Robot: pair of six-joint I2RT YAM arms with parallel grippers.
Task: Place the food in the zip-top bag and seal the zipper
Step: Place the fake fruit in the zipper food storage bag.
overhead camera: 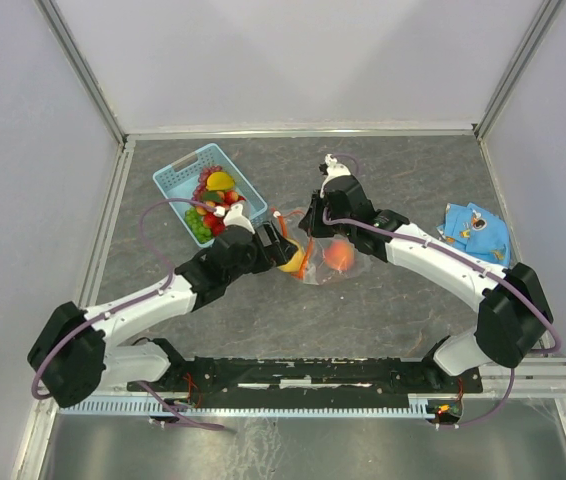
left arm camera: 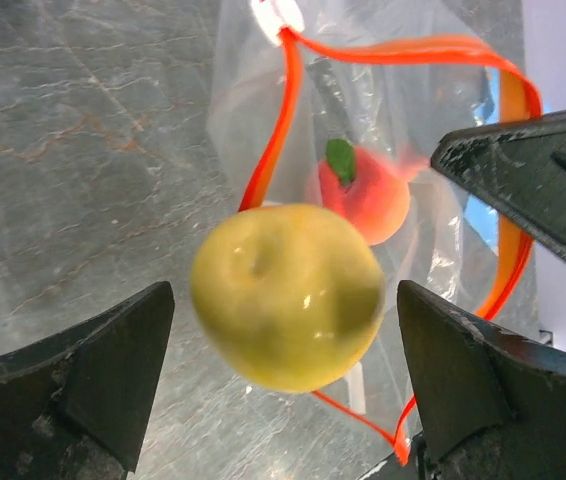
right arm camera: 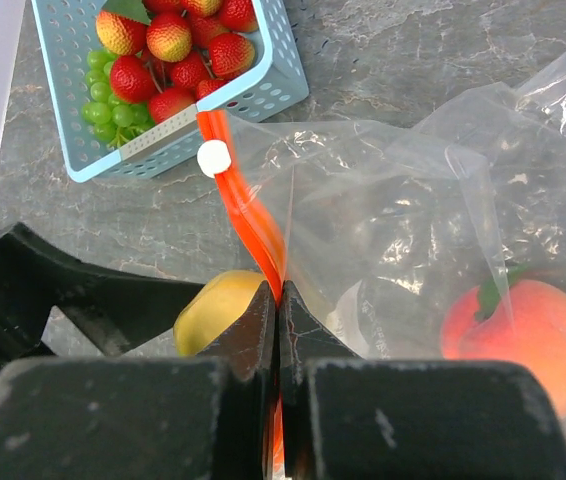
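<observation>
Two arms meet over the middle of the grey marbled table (overhead camera: 393, 310), at the mouth of the crinkly clear plastic zip-top bag (right arm camera: 383, 200). The left gripper (left arm camera: 283, 290) stands wide open, its black fingers (left arm camera: 93, 370) well apart on either side of a smooth, rounded yellow toy fruit (left arm camera: 285, 295). A gap shows between the fruit and each finger, so nothing grips it. The fruit sits right at the bag's opening, in front of the loop made by the thin red-orange zipper strip (right arm camera: 243, 200). Whether it has passed the strip cannot be told.

The right gripper (right arm camera: 277, 305) is clamped tight on that strip, pinching it between closed fingers and holding this side of the mouth up off the table. A small white slider (right arm camera: 213, 157) sits at the far end of the strip, close to the basket.

Inside the bag lies an orange toy peach (right arm camera: 528, 335) with a green leaf, seen through the plastic.

The light blue plastic basket (right arm camera: 263, 95) stands just beyond the bag, on the left arm's side. It holds red toy strawberries (right arm camera: 188, 70), green toy grapes (right arm camera: 103, 105) and a few other small fruits. A blue cloth-like object (overhead camera: 475, 230) lies well apart, near the right edge of the table.
</observation>
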